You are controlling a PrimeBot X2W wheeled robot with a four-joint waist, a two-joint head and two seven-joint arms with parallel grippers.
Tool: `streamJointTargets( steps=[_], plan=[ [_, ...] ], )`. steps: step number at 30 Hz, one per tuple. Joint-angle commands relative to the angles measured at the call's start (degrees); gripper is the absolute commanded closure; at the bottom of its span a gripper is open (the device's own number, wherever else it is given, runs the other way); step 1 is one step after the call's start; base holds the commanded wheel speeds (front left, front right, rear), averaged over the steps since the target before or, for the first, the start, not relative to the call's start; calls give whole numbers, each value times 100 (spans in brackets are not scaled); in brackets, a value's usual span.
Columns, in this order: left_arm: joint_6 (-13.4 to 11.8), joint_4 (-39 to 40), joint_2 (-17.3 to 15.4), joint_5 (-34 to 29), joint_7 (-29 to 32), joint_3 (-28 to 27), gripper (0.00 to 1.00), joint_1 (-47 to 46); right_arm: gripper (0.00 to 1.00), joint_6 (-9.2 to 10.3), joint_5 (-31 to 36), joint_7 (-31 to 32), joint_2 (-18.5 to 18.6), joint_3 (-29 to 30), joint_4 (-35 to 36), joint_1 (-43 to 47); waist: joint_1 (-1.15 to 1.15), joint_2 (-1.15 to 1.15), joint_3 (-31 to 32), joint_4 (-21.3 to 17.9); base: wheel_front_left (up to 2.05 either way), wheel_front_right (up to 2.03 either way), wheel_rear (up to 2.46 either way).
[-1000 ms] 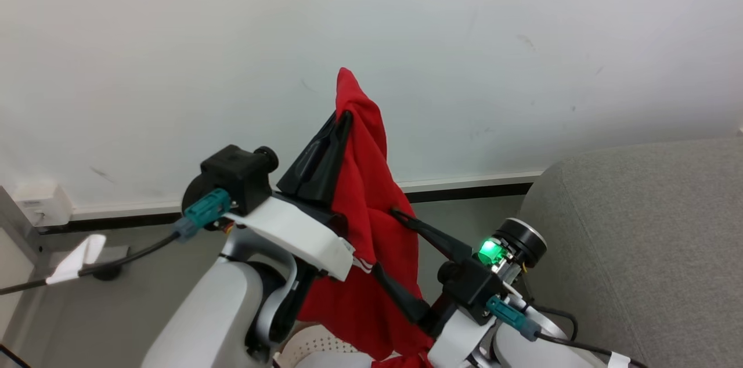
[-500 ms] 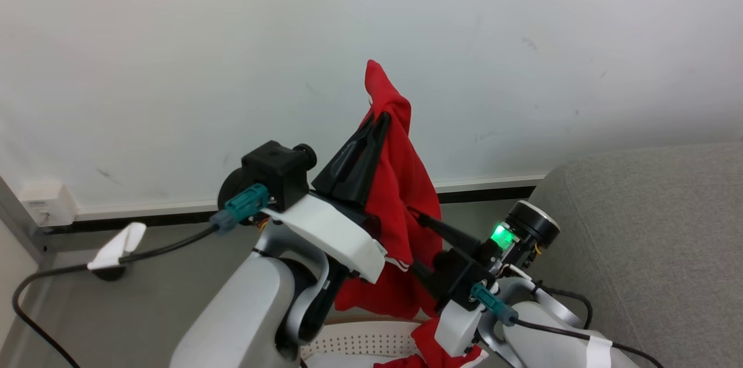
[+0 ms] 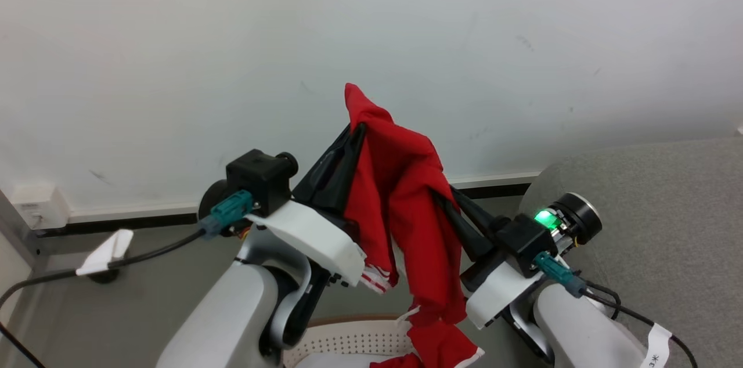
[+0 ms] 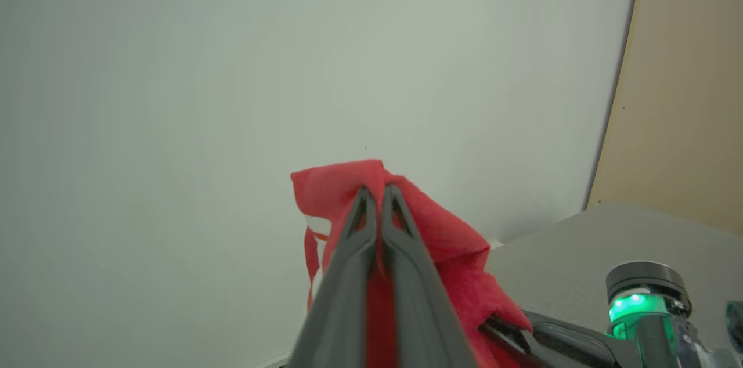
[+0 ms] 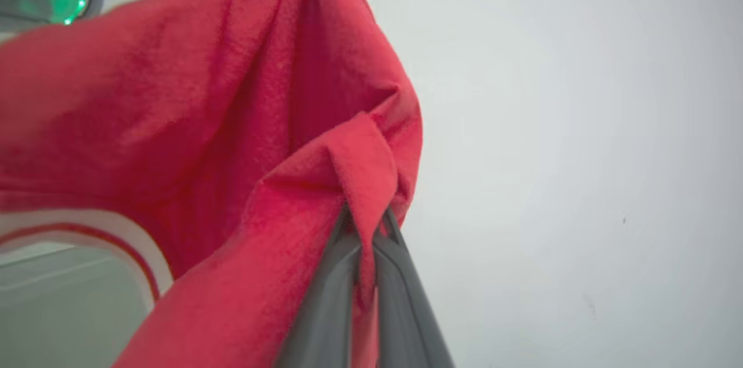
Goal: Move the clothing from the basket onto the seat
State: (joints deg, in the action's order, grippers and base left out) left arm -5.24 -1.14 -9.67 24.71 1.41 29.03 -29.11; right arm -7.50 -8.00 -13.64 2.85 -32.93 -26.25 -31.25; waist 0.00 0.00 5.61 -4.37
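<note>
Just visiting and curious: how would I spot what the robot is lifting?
Look at the pale wall beside the grey seat. In front of it hangs the clothing, pinched by the left gripper and right gripper above the basket. Its bright red fabric with white striped trim stands out among pale neighbours.

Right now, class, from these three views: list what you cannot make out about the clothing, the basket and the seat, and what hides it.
Basket: head view, cut by the bottom edge, partly behind the left arm; contents unseen.
Clothing: head view, folds hide whether it is one garment or several.
Seat: head view, cut by the right edge.
Right jaws' tips: right wrist view, wrapped in clothing.
</note>
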Motion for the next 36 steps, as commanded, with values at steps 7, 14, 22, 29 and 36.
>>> streamJointTargets(
  steps=[7,14,22,29,36],
  plan=[
    [-96,-82,-102,19,61,2,0,246,100,2,-344,-126,10,547,-96,-107,0,0,-1,-52,0,0,0],
    [-33,-318,-132,-12,-46,164,0,494,100,2,-422,-164,10,1032,-215,-292,0,0,-25,-47,0,0,0],
    [108,-583,-105,-58,-333,367,0,667,100,2,-332,-158,9,1345,-110,-320,0,0,-47,-91,0,0,0],
    [151,-747,-94,-63,-540,415,0,708,100,2,-270,-159,8,1508,-64,-347,0,0,-66,-169,0,0,0],
    [165,-804,-103,-37,-608,465,0,708,100,2,-348,-159,11,1447,55,-380,0,0,-103,-392,0,0,0]
  ],
)
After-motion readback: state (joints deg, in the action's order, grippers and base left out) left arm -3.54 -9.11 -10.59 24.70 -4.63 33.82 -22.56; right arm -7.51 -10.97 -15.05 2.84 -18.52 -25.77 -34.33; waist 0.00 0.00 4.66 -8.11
